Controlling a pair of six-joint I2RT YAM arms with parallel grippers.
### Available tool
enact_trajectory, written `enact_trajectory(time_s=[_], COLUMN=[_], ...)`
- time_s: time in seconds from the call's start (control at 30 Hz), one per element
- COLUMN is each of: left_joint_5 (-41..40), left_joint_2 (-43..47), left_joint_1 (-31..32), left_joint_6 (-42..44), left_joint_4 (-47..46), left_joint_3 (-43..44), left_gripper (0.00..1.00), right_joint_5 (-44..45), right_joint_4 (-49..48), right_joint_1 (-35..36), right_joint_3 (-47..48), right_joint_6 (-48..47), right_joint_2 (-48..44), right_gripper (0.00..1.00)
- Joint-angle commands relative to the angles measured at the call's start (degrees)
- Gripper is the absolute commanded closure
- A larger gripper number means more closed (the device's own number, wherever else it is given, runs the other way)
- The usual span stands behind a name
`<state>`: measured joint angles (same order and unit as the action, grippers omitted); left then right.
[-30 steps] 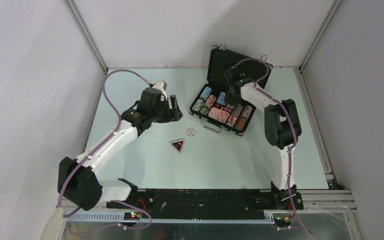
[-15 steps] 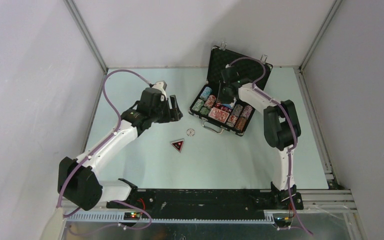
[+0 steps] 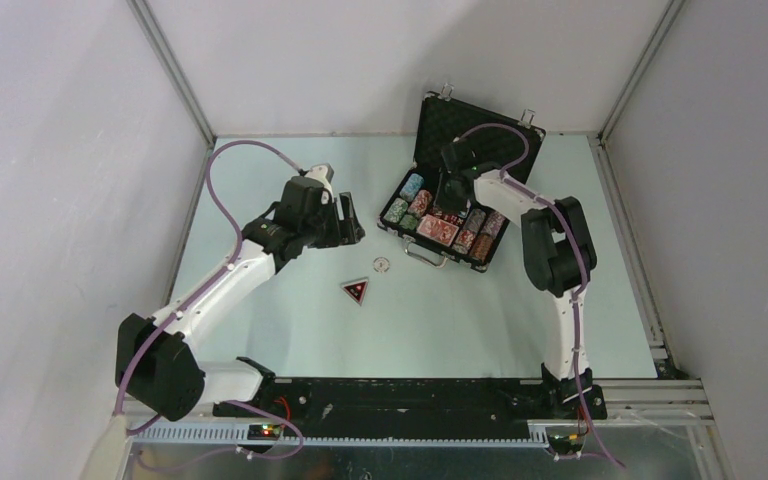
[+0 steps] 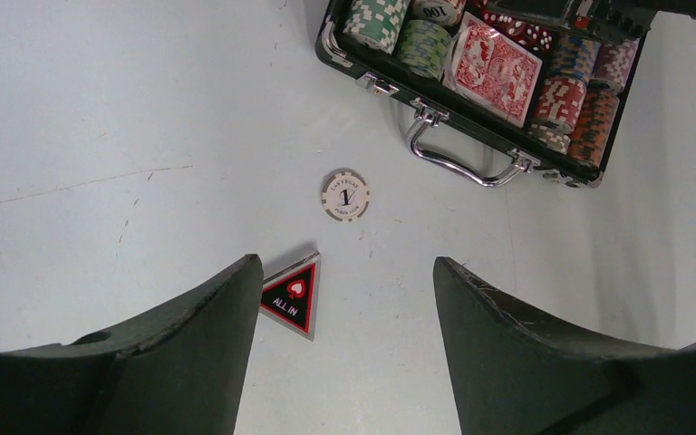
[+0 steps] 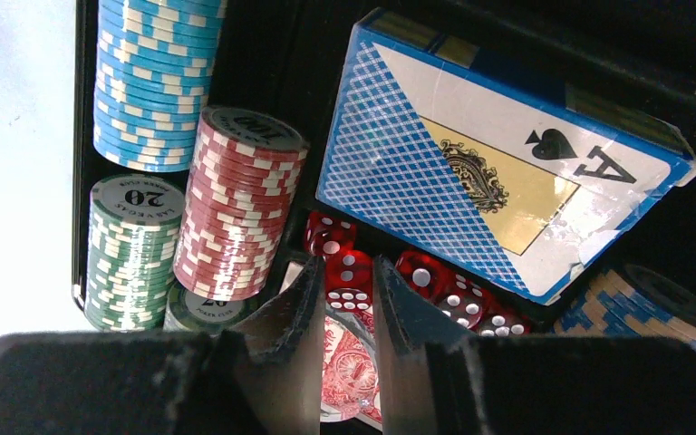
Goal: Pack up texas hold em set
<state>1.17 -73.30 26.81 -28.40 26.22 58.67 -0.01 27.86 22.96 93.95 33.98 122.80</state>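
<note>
The black briefcase (image 3: 396,231) lies open at the back of the table, with chip stacks and card decks in it. My right gripper (image 3: 447,207) is down inside it, shut on a red die (image 5: 349,275) at the dice slot, next to other red dice (image 5: 453,294). Around it are the blue deck (image 5: 471,154) and blue (image 5: 154,82), red/white (image 5: 240,199) and green (image 5: 131,249) chip stacks. My left gripper (image 3: 352,222) hovers open and empty over the table. Below it lie the black triangle (image 4: 292,297) and the white button (image 4: 344,196).
The case lid (image 3: 460,120) stands upright against the back wall. The silver handle (image 4: 462,168) sticks out of the case front towards the button. The red deck (image 4: 498,59) lies in the case's front row. Grey walls close in the table on three sides.
My right gripper has moved slightly left in the case, over the dice slot. The left arm, triangle and button have not moved.
</note>
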Motion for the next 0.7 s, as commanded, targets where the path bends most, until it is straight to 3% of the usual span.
enact_trajectory(time_s=[0.0,0.27,0.37,0.47,0.57,0.67], left_joint_5=[-0.1,0.0,-0.1,-0.2,-0.2,0.3], left_joint_2=[0.4,1.4,1.3,1.3,1.2,1.0], left_joint_1=[-0.4,-0.4,-0.4,-0.4,-0.4,-0.4], left_joint_6=[0.6,0.1,0.2,0.4,0.4,0.2], left_joint_4=[-0.6,-1.0,-0.7,-0.5,-0.5,-0.7], left_joint_3=[0.3,-0.9,-0.5,-0.4,-0.2,-0.2], left_gripper=[0.25,0.25,0.25,0.25,0.25,0.25], right_joint_5=[2.8,8.6,9.0,8.2,7.4,7.9], right_joint_4=[0.9,1.6,1.8,2.2,1.9,1.3], right_joint_1=[-0.3,0.3,0.5,0.6,0.6,0.7], right_joint_3=[-0.4,-0.1,0.4,1.3,1.6,1.8], right_joint_6=[1.3,2.2,2.3,2.5,2.4,1.6], right_joint_2=[0.8,0.2,0.4,0.4,-0.6,-2.1], right_gripper=[0.78,0.73,0.57,0.51,0.49,0.54])
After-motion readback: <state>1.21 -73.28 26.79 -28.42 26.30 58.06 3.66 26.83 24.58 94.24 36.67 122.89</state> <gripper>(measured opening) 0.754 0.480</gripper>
